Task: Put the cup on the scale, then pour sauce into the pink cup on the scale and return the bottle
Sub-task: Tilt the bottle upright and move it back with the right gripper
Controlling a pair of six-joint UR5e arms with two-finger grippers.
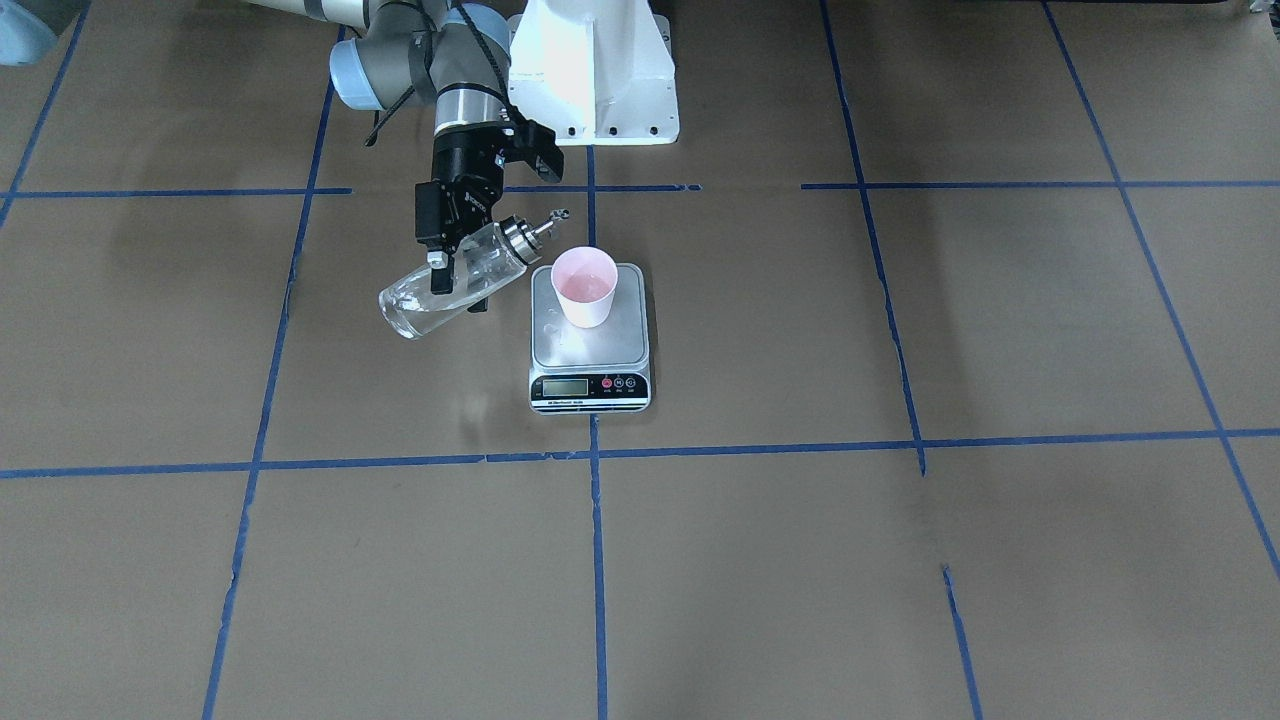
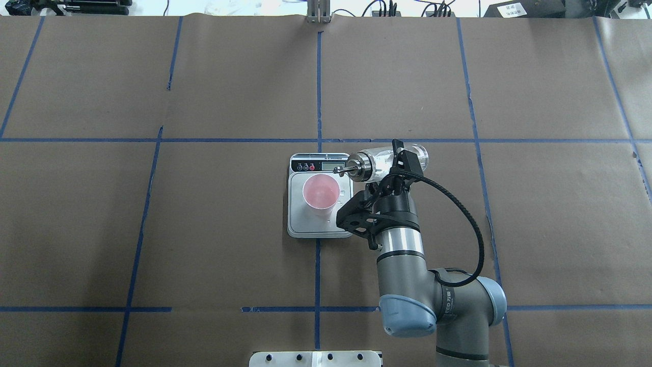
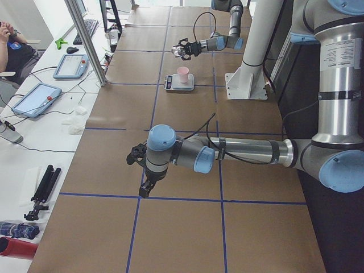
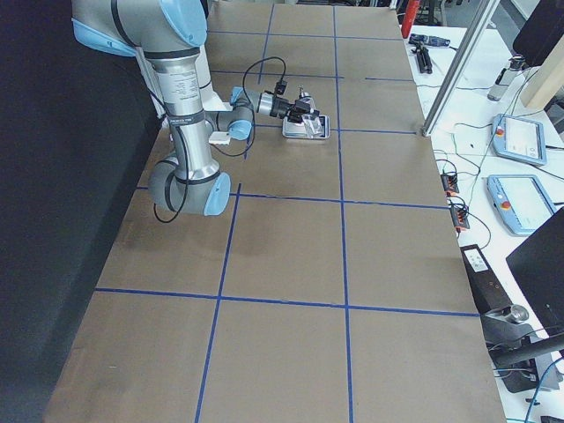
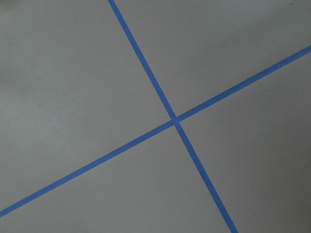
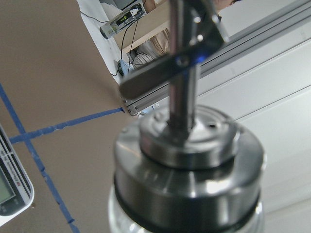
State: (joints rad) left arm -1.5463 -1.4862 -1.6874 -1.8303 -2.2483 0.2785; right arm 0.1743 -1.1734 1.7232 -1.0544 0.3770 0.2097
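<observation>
The pink cup (image 2: 321, 192) stands upright on the silver scale (image 2: 318, 229), also seen in the front view as cup (image 1: 585, 287) on scale (image 1: 590, 345). My right gripper (image 2: 395, 162) is shut on the clear glass bottle (image 2: 377, 162), holding it above the table, tilted almost level. Its metal spout (image 2: 338, 169) points toward the cup and sits over the scale's display strip, just off the cup's rim. The right wrist view shows the bottle's collar and spout (image 6: 187, 160) close up. My left gripper (image 3: 144, 189) hangs low over bare table far from the scale; I cannot tell whether it is open.
Brown paper with blue tape lines covers the table (image 1: 800, 560). The white robot base (image 1: 595, 75) stands behind the scale. The left wrist view shows only a tape crossing (image 5: 176, 120). Tablets and cables (image 3: 34, 99) lie on a side bench beyond the table edge.
</observation>
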